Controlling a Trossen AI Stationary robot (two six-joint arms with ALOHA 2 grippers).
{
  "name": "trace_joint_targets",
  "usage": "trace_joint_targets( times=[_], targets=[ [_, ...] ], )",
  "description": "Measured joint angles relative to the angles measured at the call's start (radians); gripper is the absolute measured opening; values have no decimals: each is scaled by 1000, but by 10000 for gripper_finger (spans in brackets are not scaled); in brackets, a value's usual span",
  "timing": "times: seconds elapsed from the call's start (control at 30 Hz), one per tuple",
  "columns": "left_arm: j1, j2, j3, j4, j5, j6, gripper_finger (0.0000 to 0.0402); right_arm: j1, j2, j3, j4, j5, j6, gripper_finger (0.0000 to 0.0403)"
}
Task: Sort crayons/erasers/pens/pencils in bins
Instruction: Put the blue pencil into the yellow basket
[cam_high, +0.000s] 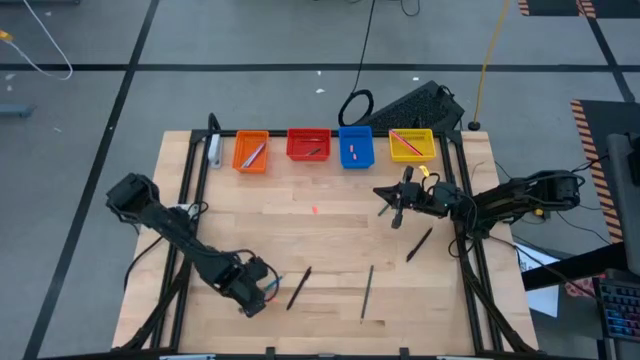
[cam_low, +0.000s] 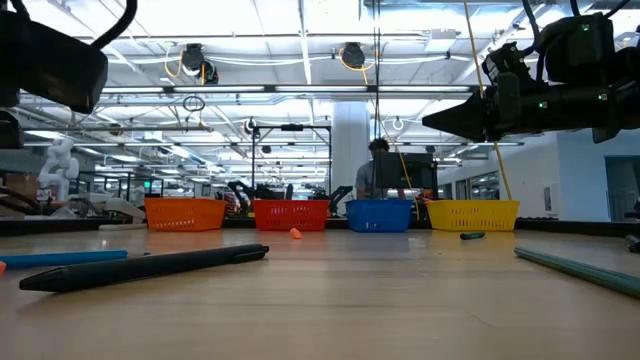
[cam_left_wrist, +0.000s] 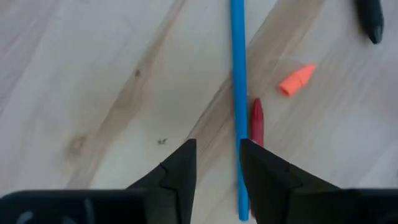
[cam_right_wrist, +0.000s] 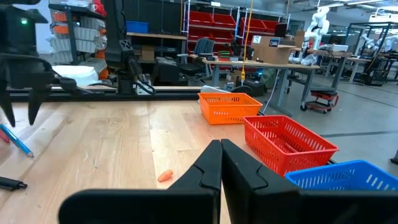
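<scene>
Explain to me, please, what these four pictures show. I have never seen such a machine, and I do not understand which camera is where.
This is a robot with two dark arms at a wooden table. One picture looks down from above, one looks level across the table top, and two come from cameras on the arms' wrists.

At the far edge stand four small bins: orange, red, blue and yellow. Some sticks already lie in them. Loose on the table are a black stick, a greenish one and another dark one.

The left gripper is low over a blue pencil and a red crayon, fingers open, holding nothing. The right gripper is in the air near the yellow bin, fingers closed and empty.
</scene>
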Motion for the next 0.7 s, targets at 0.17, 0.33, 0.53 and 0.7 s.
trace_joint_targets(
  times=[0.17, 0.33, 0.53, 0.7],
  targets=[
    [0, 43, 35, 63, -2, -16, 122, 0, 0, 0, -2, 0, 0, 0],
    [-5, 71, 38, 41, -2, -81, 122, 0, 0, 0, -3, 0, 0, 0],
    [-19, 107, 39, 47, 0, -115, 122, 0, 0, 0, -3, 0, 0, 0],
    [-26, 110, 40, 16, -1, -128, 122, 0, 0, 0, -2, 0, 0, 0]
  ],
)
